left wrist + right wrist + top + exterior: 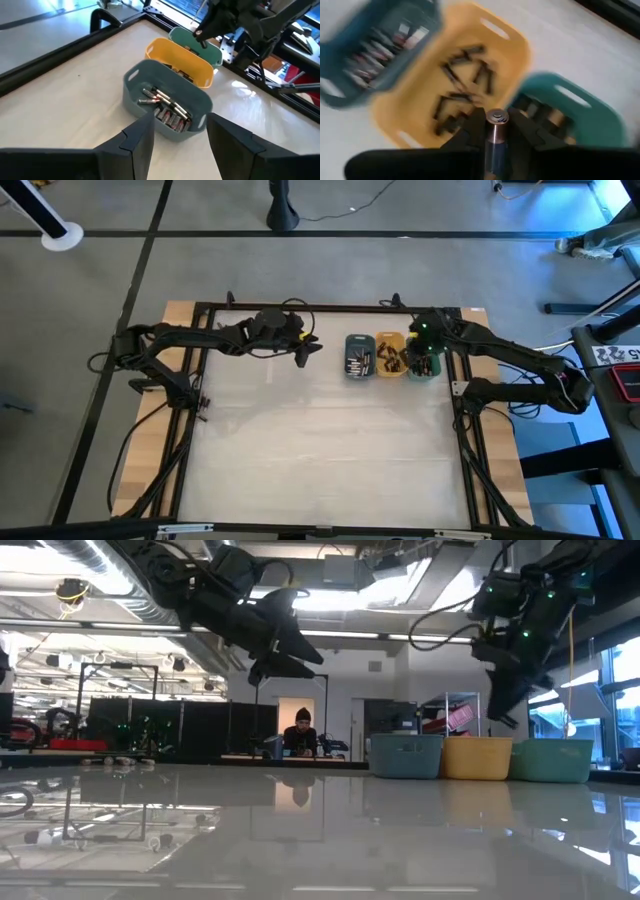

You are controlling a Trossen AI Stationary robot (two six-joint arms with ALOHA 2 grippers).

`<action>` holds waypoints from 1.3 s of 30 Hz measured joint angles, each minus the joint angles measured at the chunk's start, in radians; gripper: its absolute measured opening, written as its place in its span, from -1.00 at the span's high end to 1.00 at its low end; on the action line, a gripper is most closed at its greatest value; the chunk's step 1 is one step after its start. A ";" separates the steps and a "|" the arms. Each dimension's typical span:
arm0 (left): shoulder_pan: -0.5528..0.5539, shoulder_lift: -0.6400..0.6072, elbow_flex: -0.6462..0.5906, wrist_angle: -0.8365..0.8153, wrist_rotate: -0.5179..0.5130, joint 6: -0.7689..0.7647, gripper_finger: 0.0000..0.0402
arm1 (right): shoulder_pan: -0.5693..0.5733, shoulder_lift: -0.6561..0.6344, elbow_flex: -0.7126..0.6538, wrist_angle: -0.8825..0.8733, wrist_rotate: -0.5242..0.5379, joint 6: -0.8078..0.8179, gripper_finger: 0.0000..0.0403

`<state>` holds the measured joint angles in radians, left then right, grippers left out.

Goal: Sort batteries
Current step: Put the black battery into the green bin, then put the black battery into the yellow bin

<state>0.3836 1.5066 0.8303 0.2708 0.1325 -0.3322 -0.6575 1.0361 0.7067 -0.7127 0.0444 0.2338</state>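
- A pale glossy desk [320, 450] stood in a workshop; only the low view showed a seated person [302, 730] far behind it.
- Only the right wrist view showed the held battery [496, 131]: a copper-topped dark cylinder, upright, round end cap facing the camera.
- The right hand [497, 127] was clamped on it, poised over the meeting edges of the orange tray [450, 85] and green tray [570, 112].
- Dark batteries [465, 85] lay jumbled in the orange tray; silvery, red-marked cells [167, 110] lay in the slate-blue tray [167, 97], clearest from the left wrist.
- The left hand [180, 137] hung partly open and empty, just beside the slate-blue tray.
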 joint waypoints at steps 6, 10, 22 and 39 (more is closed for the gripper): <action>0.000 0.000 0.000 0.001 -0.009 -0.001 0.15 | -0.038 0.026 0.000 -0.066 0.108 0.082 0.76; -0.004 0.001 0.000 0.001 -0.009 -0.006 0.15 | -0.107 0.084 -0.001 -0.087 0.104 0.105 0.76; -0.010 0.001 0.000 -0.001 -0.012 -0.009 0.15 | -0.161 0.303 -0.002 0.014 0.086 0.069 0.76; -0.010 0.002 -0.001 -0.030 -0.011 -0.007 0.15 | -0.161 0.375 0.000 0.038 0.121 0.028 0.15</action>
<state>0.3740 1.5082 0.8295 0.2410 0.1211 -0.3389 -0.8188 1.4113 0.7067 -0.6752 0.1658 0.2617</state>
